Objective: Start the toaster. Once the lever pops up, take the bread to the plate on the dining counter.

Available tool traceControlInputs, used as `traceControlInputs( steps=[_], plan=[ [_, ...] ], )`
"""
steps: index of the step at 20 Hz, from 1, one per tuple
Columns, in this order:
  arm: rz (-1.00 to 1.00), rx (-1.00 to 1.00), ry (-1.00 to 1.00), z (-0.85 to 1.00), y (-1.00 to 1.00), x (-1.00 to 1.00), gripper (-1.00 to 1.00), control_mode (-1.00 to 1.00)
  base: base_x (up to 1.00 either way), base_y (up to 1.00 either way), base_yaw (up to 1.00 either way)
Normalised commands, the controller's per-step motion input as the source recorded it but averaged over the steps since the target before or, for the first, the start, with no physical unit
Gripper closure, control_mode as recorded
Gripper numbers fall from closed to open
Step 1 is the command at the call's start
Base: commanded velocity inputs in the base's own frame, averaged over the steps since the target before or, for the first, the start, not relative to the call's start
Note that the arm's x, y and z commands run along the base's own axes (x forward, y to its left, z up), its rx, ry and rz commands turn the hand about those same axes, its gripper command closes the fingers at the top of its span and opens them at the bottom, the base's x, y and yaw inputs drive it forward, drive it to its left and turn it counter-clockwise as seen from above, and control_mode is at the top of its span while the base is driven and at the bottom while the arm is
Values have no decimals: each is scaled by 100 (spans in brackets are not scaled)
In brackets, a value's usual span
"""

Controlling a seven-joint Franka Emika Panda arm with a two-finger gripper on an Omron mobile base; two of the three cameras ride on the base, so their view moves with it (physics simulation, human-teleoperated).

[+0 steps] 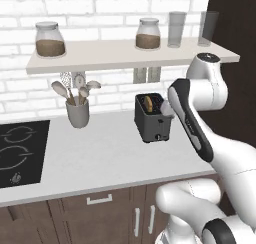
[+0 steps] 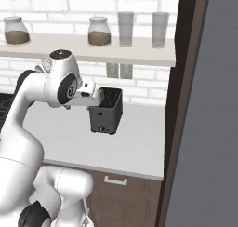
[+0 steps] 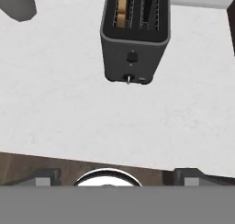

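Note:
The dark grey toaster (image 1: 151,119) (image 2: 107,110) (image 3: 135,35) stands on the worktop below the shelf. A tan bread (image 1: 148,102) (image 3: 121,7) slice stands in its left slot, its top edge poking out. A black lever knob (image 3: 132,57) sits on the toaster's front, above a small light knob (image 3: 128,79). My gripper (image 1: 167,108) (image 2: 91,96) (image 3: 118,176) hovers in front of and above the toaster, apart from it. Its fingertips (image 3: 43,176) are spread wide, open and empty. The plate and the dining counter are out of view.
A grey utensil cup (image 1: 77,113) (image 3: 18,5) stands left of the toaster, and a black hob (image 1: 20,150) lies farther left. The shelf (image 1: 125,58) overhead carries jars and glasses. A tall dark panel (image 2: 186,105) walls the worktop's right end.

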Motion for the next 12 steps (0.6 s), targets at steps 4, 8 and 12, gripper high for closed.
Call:
traceControlInputs(
  steps=[4, 8, 12],
  plan=[
    [-4, 1, -1, -36, -23, 6, -100, -100, 0, 0, 0],
    [-6, 4, -1, -34, -3, 27, -100, -100, 0, 0, 0],
    [-6, 5, 0, -20, 0, 45, 100, -100, 0, 0, 0]
  ],
)
